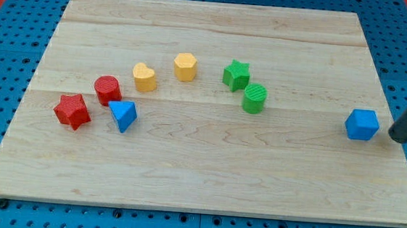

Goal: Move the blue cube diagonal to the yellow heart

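Tip (396,136) right of blue cube (362,125)

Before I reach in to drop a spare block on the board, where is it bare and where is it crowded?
Bare: the strip along the view's bottom, and the stretch between the green cylinder and the blue cube. Crowded: the arc from the red star to the green star. My tip sits right of the cube.

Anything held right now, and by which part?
Nothing is held: the end effector is a bare rod. My tip sits just to the view's right of the blue cube, apparently a small gap between them; contact cannot be confirmed.
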`<state>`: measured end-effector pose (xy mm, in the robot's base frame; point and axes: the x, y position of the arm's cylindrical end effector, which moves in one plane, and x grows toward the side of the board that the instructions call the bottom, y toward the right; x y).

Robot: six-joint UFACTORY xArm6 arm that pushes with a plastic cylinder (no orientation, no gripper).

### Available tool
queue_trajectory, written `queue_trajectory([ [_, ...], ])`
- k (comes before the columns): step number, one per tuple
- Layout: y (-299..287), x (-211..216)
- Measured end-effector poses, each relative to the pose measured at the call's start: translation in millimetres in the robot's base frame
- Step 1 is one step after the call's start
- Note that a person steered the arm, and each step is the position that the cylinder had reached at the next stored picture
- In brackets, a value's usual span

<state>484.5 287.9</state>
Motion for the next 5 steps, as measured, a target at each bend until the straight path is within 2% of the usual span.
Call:
queue_trajectory([
  [2,-11,-15],
  [5,-103,-15],
])
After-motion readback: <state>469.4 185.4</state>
